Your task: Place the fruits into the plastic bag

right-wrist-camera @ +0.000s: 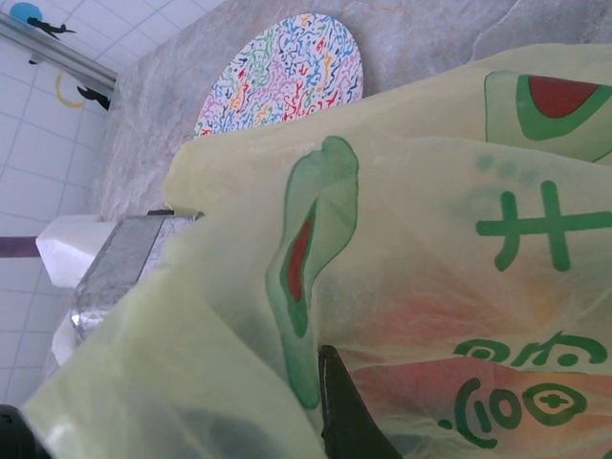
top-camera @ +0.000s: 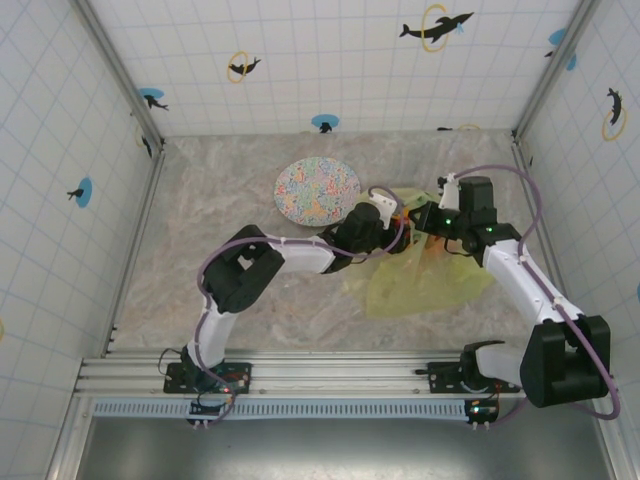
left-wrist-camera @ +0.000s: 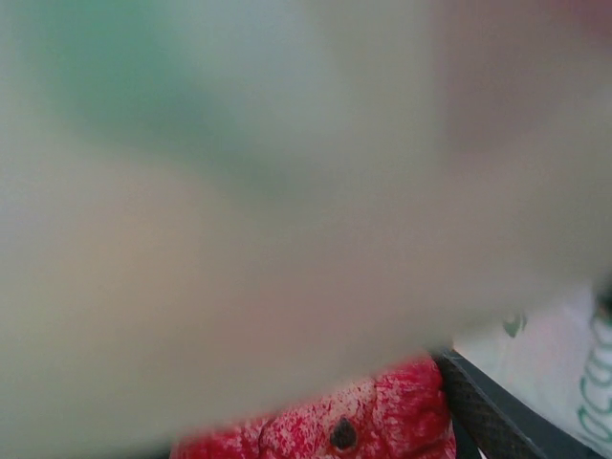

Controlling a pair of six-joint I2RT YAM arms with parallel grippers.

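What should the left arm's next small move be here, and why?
Probably ease the left pincer open to drop the red fruit: it sits at the mouth of the plastic bag, which the right pincer holds up.

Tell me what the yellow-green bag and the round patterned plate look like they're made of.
The plastic bag: thin translucent film, slightly glossy; it crinkles and reddish shapes show through it. The plate: flat disc, matte multicoloured squiggle print; could be plastic or coated board.
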